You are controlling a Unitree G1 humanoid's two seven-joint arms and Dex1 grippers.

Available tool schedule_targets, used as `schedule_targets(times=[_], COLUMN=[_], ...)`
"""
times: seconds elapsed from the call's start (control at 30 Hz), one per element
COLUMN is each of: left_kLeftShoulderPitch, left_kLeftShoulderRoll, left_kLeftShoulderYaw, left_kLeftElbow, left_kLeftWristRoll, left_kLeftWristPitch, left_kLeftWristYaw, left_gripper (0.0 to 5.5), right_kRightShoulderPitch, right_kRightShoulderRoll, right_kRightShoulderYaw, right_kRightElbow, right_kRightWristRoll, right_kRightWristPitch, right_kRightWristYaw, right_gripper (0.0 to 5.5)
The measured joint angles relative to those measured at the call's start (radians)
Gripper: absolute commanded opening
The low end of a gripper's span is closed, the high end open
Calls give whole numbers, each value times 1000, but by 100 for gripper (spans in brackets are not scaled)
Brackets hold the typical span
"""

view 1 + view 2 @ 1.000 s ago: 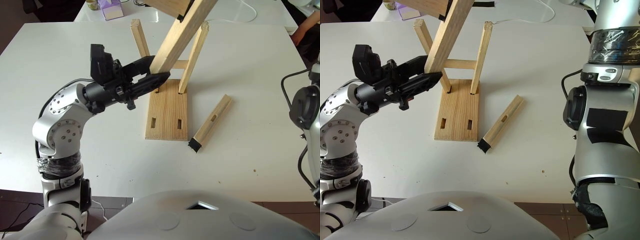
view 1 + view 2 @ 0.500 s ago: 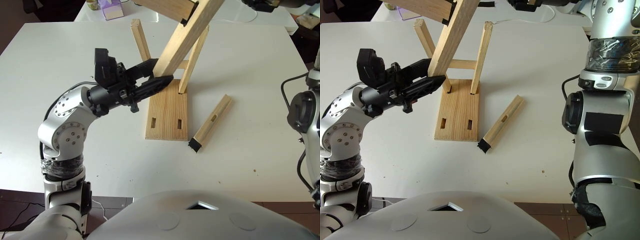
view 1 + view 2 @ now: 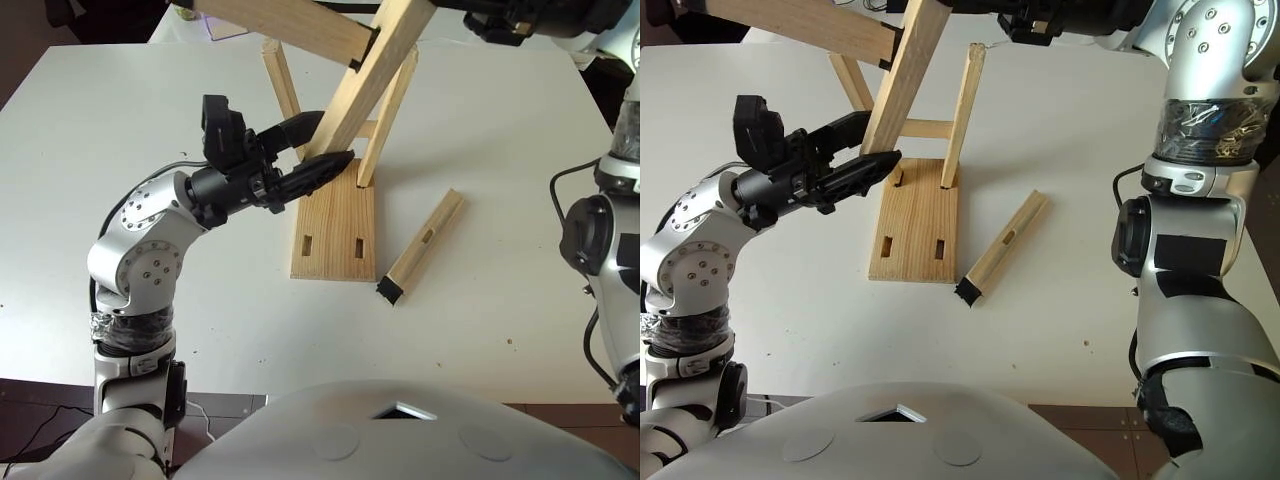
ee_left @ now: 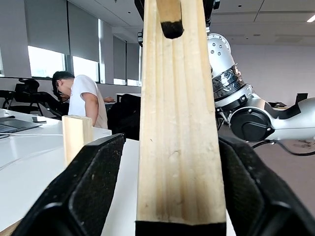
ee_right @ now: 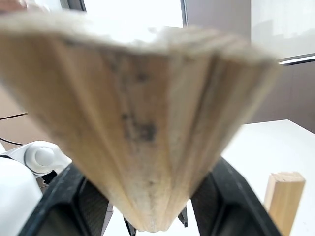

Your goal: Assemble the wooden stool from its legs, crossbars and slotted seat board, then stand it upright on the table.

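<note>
The slotted seat board (image 3: 335,235) lies flat on the white table. Two legs (image 3: 388,115) joined by a crossbar stand in its far slots. A second leg (image 3: 365,75) with a crossbar (image 3: 285,25) hangs slanted above the board. My right gripper (image 5: 147,206) is shut on its upper end, at the top of the head views. My left gripper (image 3: 335,137) is open, one finger on each side of that leg's lower end (image 4: 177,147), high above the board. A loose slotted piece (image 3: 425,245) with a black end lies right of the board.
The near slots (image 3: 333,243) of the board are unfilled. White table surface (image 3: 520,160) spreads wide to the left and right of the board. A purple box (image 3: 228,27) stands at the far edge, partly behind the held crossbar.
My left gripper has opened wider at the slanted leg. My right arm has swung in at the top, and the held leg and crossbar have come lower.
</note>
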Motion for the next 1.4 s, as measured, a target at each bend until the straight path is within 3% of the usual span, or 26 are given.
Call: schedule_targets(times=[0.13,0.23,0.37,0.5,0.67,1.4], left_kLeftShoulderPitch=[252,379,389,363,321,369], left_kLeftShoulderRoll=[100,90,-23,-153,-222,-276], left_kLeftShoulderYaw=[-50,90,294,374,367,339], left_kLeftElbow=[163,255,229,184,158,148], left_kLeftWristRoll=[238,247,120,33,17,42], left_kLeftWristPitch=[-136,-176,-183,-184,-184,-216], left_kLeftWristYaw=[-44,22,208,389,479,500], left_gripper=[305,305,305,305,305,305], right_kRightShoulderPitch=[105,284,505,606,621,633], right_kRightShoulderRoll=[-45,-98,-115,-118,-119,-170], right_kRightShoulderYaw=[35,52,67,87,100,122], right_kRightElbow=[-122,-222,-348,-420,-422,-420], right_kRightWristRoll=[-90,-147,-172,-190,-198,-156], right_kRightWristPitch=[-152,-232,-278,-304,-336,-325], right_kRightWristYaw=[15,20,-21,-42,-46,-28], right_gripper=[203,203,203,203,203,203])
